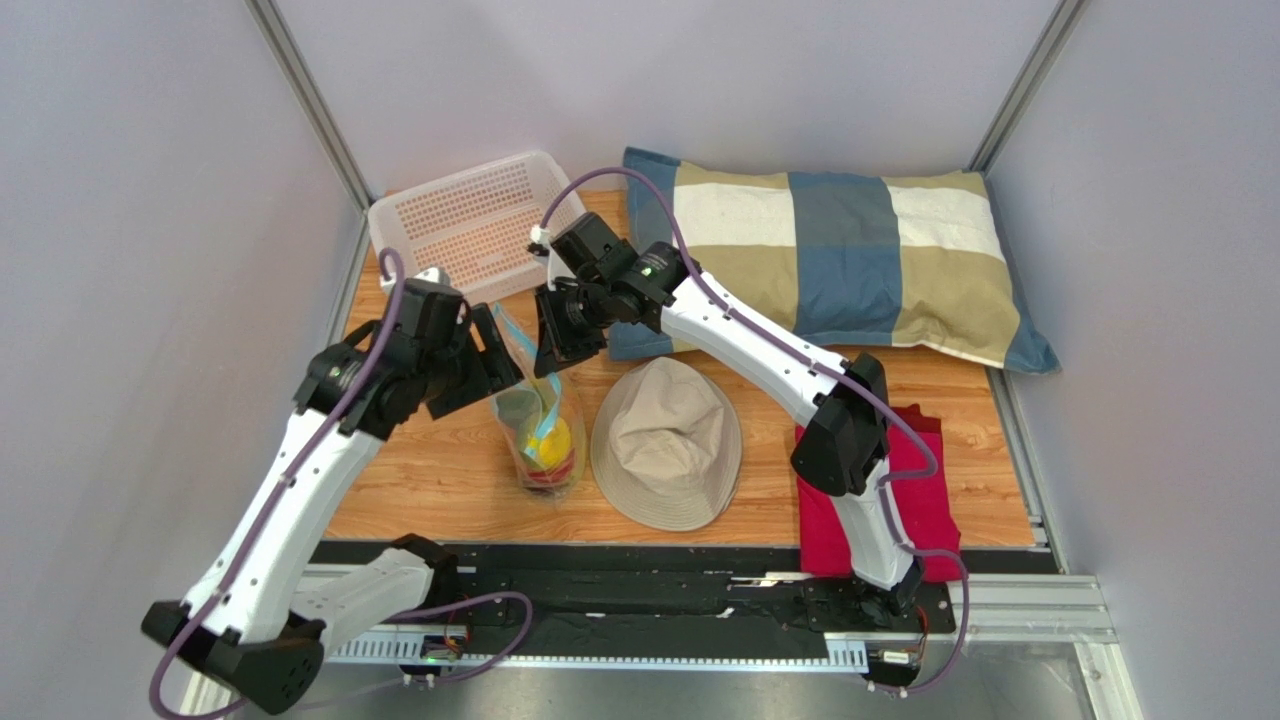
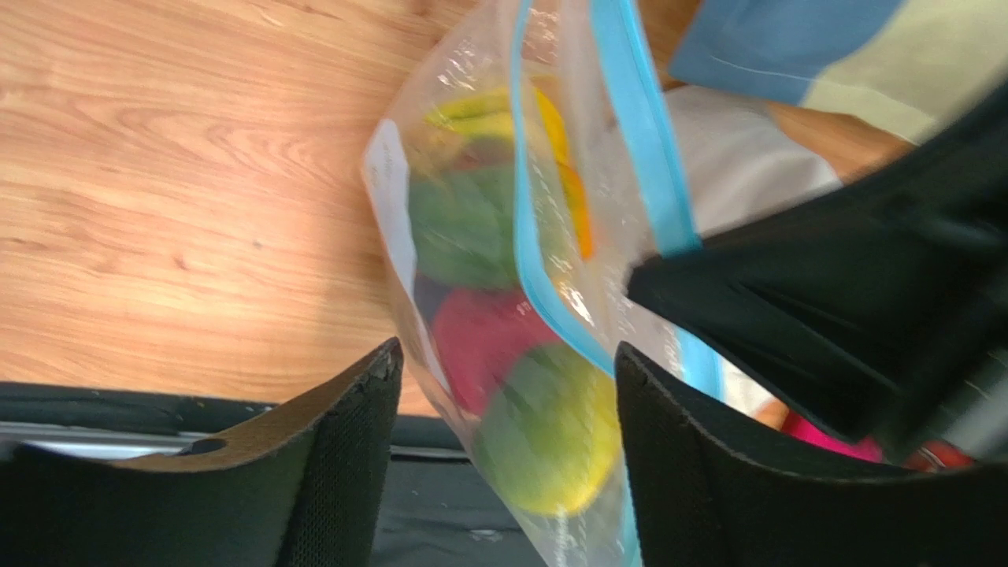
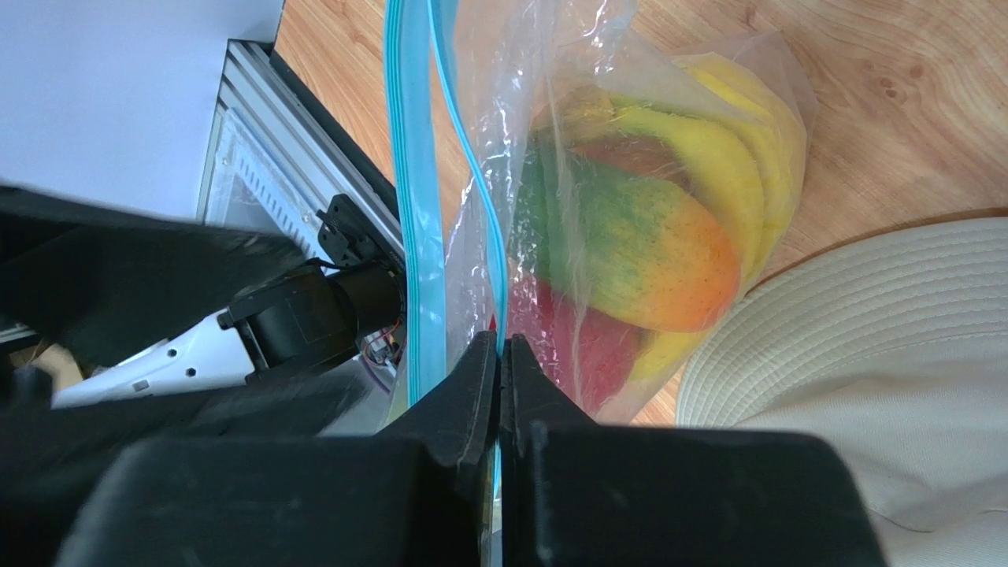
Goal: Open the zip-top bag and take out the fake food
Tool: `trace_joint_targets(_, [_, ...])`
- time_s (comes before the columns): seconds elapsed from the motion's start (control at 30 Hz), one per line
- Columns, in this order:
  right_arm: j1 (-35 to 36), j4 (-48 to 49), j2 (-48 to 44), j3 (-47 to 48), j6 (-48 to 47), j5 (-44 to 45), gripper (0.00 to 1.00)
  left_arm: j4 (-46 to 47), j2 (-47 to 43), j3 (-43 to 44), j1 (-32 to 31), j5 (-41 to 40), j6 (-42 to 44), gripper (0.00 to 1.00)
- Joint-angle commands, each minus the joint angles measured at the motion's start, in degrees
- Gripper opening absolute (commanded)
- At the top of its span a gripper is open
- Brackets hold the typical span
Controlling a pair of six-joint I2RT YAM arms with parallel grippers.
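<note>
Pinching one lip of the bag (image 1: 537,413) over the worktop (image 1: 436,480) beside the hat (image 1: 669,443), the right gripper (image 3: 499,354) is clamped, left gripper (image 2: 506,352) spread wide beside it; zip looks parted, fruit (image 1: 550,446) not yet removed.

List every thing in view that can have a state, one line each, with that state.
zip-top bag, upright, mouth partly open
fake food, inside the bag
right gripper, shut on the bag's zip strip
left gripper, open, both fingers on one side of the bag
hat, crown up on the table
basket, upright
pillow, lying flat
</note>
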Motion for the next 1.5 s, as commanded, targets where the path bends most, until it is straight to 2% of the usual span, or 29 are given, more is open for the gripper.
trace_joint_targets(0.0, [0.4, 1.1, -3.8, 1.7, 1.4, 0.6, 0.00, 6.5, 0.1, -2.1, 2.6, -1.3, 2.3, 0.68])
trace_joint_targets(0.13, [0.5, 2.0, -4.5, 1.1, 2.5, 0.4, 0.00, 7.9, 2.8, -3.5, 4.6, 0.3, 3.4, 0.61])
trace_joint_targets(0.3, [1.1, 2.6, -4.8, 0.3, 3.0, 0.1, 0.00, 16.5, 4.5, -6.3, 5.5, 8.4, 4.2, 0.61])
trace_joint_targets(0.4, [1.2, 2.9, -5.0, -0.1, 3.2, 0.4, 0.00, 17.2, 7.0, -6.8, 5.6, 11.2, 4.6, 0.61])
trace_joint_targets(0.47, [1.2, 2.8, -5.1, -0.2, 3.3, 1.2, 0.00, 16.9, 8.4, -6.5, 5.6, 12.7, 6.1, 0.44])
trace_joint_targets(0.5, [1.1, 2.8, -5.2, -0.4, 3.2, 1.5, 0.00, 16.2, 8.7, -6.4, 5.8, 12.7, 6.6, 0.15])
trace_joint_targets(0.53, [1.1, 2.7, -5.2, -0.4, 3.2, 1.8, 0.00, 15.6, 8.6, -6.2, 6.0, 12.3, 7.1, 0.05])
trace_joint_targets(0.57, [1.2, 1.6, -5.1, -0.1, 3.0, 2.9, 0.00, 14.9, 8.4, -4.8, 6.3, 12.6, 9.6, 0.01])
trace_joint_targets(0.63, [1.1, -1.8, -4.2, 3.1, 0.2, 6.2, 0.00, 9.5, 8.0, -1.5, 7.2, 12.0, 13.7, 0.00])
trace_joint_targets(0.7, [1.2, -7.9, -3.6, 5.7, -3.8, 13.5, 0.00, 2.8, 7.2, 4.4, 7.2, 11.3, 20.8, 0.00])
trace_joint_targets(0.83, [1.2, -9.2, -6.1, 5.3, -6.3, 20.6, 0.00, -4.9, 5.4, 8.8, 8.2, 9.7, 27.8, 0.00])
trace_joint_targets(1.0, [1.2, -5.7, -9.5, -0.9, -3.6, 21.9, 0.00, -5.2, 1.3, 4.3, 12.6, 10.2, 32.0, 0.00])
trace_joint_targets(1.13, [1.2, -3.8, -11.2, -2.6, -1.8, 24.4, 0.00, -6.8, -0.6, 0.9, 14.3, 1.6, 31.4, 0.00])
trace_joint_targets(1.2, [1.3, -0.2, -12.1, -4.5, -1.0, 22.9, 0.00, -5.8, -2.0, -0.6, 15.4, 0.8, 30.5, 0.00])
trace_joint_targets(1.23, [1.7, 0.6, -12.0, -4.7, -0.7, 19.5, 0.00, -5.5, -1.7, -1.1, 15.5, 4.3, 29.4, 0.00])
trace_joint_targets(1.3, [2.6, 1.5, -11.2, -4.2, -0.7, 18.5, 0.00, -5.0, -0.7, -0.4, 15.6, 8.9, 26.8, 0.02])
trace_joint_targets(1.33, [3.4, 1.3, -10.7, -2.8, -0.8, 18.3, 0.00, -4.9, -0.3, 1.1, 15.6, 14.8, 24.4, 0.05])
trace_joint_targets(1.47, [4.8, 0.0, -8.8, 0.1, 0.3, 16.8, 0.00, -1.9, -2.6, 6.8, 15.6, 24.5, 18.0, 0.20])
